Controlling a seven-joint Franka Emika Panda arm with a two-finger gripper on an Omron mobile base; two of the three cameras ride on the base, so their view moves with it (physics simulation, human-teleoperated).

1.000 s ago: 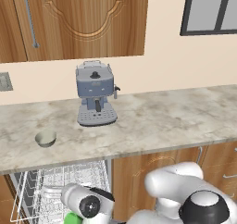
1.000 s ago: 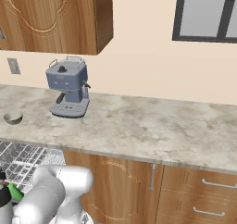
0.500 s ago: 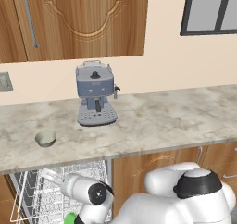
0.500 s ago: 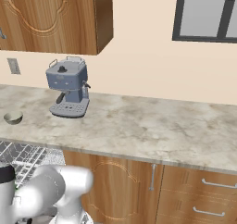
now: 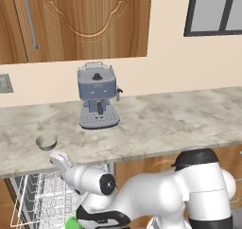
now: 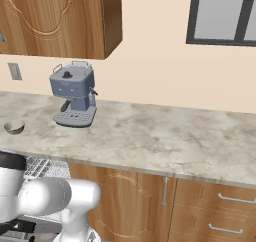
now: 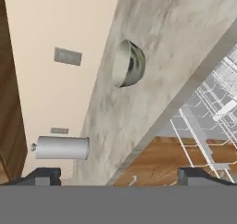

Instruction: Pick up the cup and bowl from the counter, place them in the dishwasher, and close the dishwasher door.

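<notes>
Well ahead of gripper (image 7: 118, 176): bowl (image 7: 128, 63).

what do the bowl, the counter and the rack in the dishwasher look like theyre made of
The bowl: probably glazed ceramic or metal; plain grey-beige with a soft sheen inside in the hand view. The counter: polished stone, judging by its beige-grey marbled veining. The rack: thin white wire, likely coated metal, forming an open grid.

The table (image 5: 156, 121) is marbled beige-grey stone, smooth with a dull sheen; the bowl (image 5: 46, 140) on its left looks matt grey-beige, glossier inside; the dishwasher (image 5: 42, 199) rack is thin white wire; cabinets (image 5: 80, 22) are grained brown wood
</notes>
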